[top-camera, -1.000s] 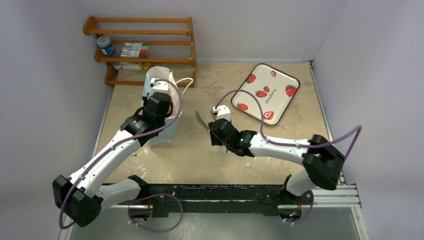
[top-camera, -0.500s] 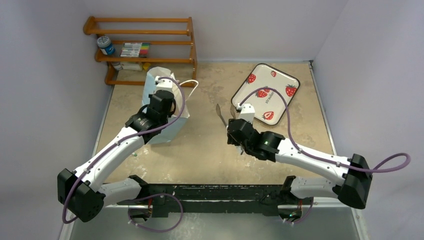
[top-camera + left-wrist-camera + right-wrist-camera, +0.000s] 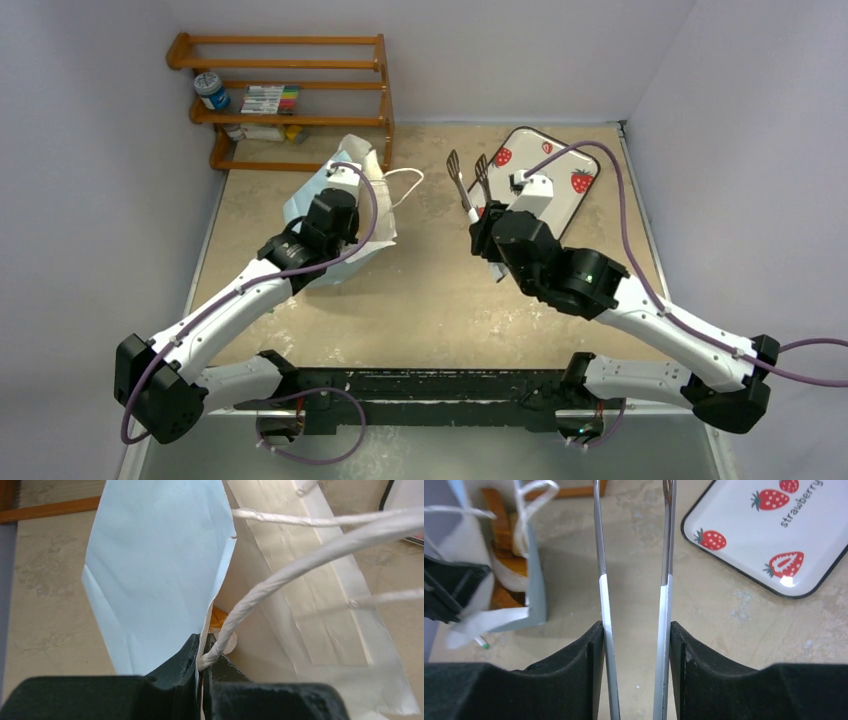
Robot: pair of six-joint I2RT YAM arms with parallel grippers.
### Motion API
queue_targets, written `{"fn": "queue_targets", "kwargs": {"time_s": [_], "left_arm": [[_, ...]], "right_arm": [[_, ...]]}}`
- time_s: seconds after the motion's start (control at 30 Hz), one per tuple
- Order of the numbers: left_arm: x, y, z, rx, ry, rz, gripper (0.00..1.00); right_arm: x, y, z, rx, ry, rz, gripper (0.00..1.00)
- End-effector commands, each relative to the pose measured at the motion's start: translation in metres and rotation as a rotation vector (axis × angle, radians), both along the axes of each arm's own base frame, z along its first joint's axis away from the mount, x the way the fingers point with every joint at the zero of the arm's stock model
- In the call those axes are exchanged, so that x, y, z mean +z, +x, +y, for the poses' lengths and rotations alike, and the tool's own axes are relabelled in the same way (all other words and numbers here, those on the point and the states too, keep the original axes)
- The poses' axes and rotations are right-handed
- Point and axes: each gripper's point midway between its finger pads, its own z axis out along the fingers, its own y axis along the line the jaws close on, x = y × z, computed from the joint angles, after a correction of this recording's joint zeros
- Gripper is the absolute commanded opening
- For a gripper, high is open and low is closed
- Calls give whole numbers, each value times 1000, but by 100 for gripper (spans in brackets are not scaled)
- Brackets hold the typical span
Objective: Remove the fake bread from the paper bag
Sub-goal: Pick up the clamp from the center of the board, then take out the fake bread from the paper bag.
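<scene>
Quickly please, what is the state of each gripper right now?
Left gripper: closed on the edge of the paper bag.
Right gripper: holding metal tongs between its fingers.

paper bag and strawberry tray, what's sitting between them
Top view: the right claw with metal tongs hangs there above bare tabletop; the paper bag trails its cord handle in.

Setting: a robotics laboratory test cell. Indicators: plain walls (image 3: 500,60) enclose a beige worktop (image 3: 430,300) on three sides; two cabled arms (image 3: 230,310) are bolted to a metal rail (image 3: 450,385) at its near edge; a wooden rack (image 3: 290,70) holds markers (image 3: 270,98).
</scene>
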Motion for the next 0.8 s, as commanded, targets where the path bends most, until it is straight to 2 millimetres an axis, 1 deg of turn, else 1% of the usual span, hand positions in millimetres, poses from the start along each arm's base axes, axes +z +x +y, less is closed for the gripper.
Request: {"fn": "queue_targets", "kwargs": {"time_s": [0.0,0.17,0.3,0.4,0.53,0.63,0.77], "left_arm": [[-21,-17,-13,-45,-23,81,0],[-21,-18,-29,-80,-43,76,0],[-24,-18,-46,-116,-75,78,0],[-27,-19,-55,-122,-80,77,0],[-32,-19,-59,-99,-94,72,0],[-34,-19,-59,-69,-112,62,0],[-37,-20,-59,-43,-108,58,0]], "right_arm": [[48,3,-11,-25,41,-88,42],[68,-3,-7,18,85,-88,41],[70,-7,-1,59,91,-71,41],[66,-10,4,89,89,-48,41],[55,-16,1,90,76,-7,41],[43,-26,1,125,84,39,41],[24,-44,6,193,111,107,37]]}}
